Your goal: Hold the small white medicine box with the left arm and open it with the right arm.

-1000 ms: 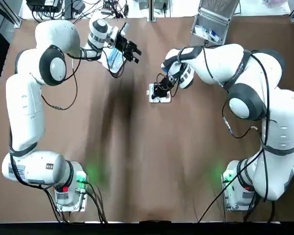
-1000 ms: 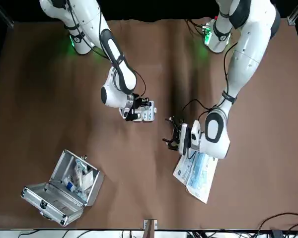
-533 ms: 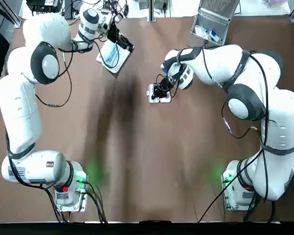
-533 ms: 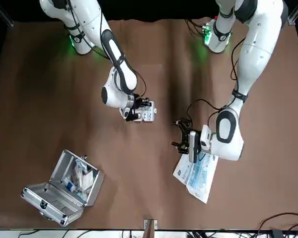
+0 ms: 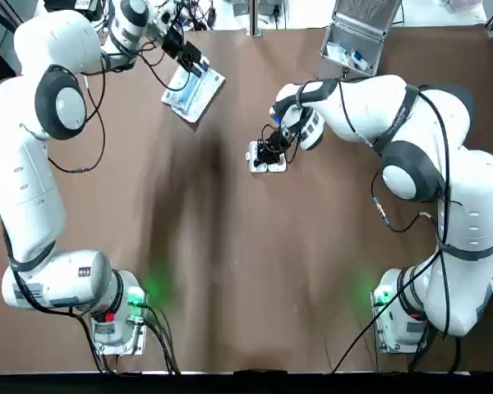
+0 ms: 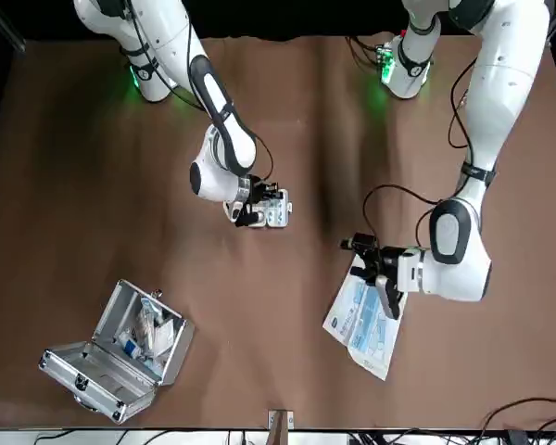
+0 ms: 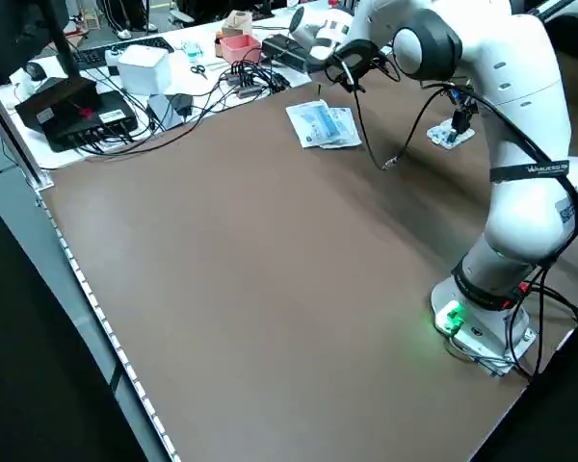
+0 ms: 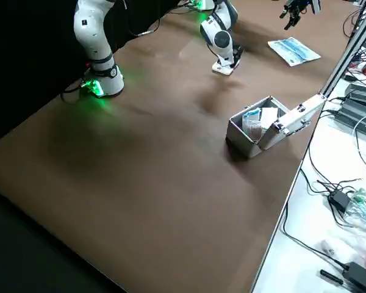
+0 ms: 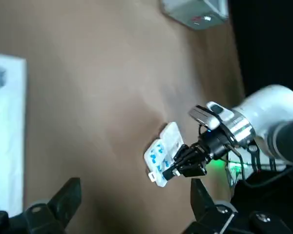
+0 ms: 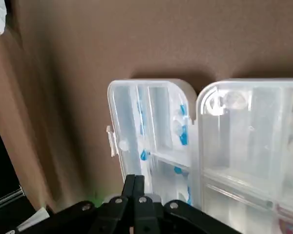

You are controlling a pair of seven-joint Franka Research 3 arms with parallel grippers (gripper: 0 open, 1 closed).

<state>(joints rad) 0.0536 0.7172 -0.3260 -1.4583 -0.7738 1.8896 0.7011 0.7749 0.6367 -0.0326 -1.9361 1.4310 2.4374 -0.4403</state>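
Obs: small white medicine box (image 10: 151, 141), at the tips of the right gripper (image 10: 135, 181)'s closed jaws, is reading as glossy translucent plastic (blue bits inside). The tabletop (image 5: 230, 271) beneath is looking matt brown, cloth-like. The packet (image 5: 193, 89) beside the left gripper (image 9: 134, 190)'s spread jaws is shining like smooth plastic film.

light: even, overhead | shadows: soft dark streak on table (image 5: 205, 189) | green glow at arm bases (image 5: 115, 328)

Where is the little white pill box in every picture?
Top view: medicine box just beyond the middle.
Front view: box at the centre.
Left side view: box upper right.
Right side view: box top middle.
Left wrist view: box in the middle.
Right wrist view: box, lying open, fills it.
Landmark: the right gripper at the box; left gripper hangs open by the blue packet.
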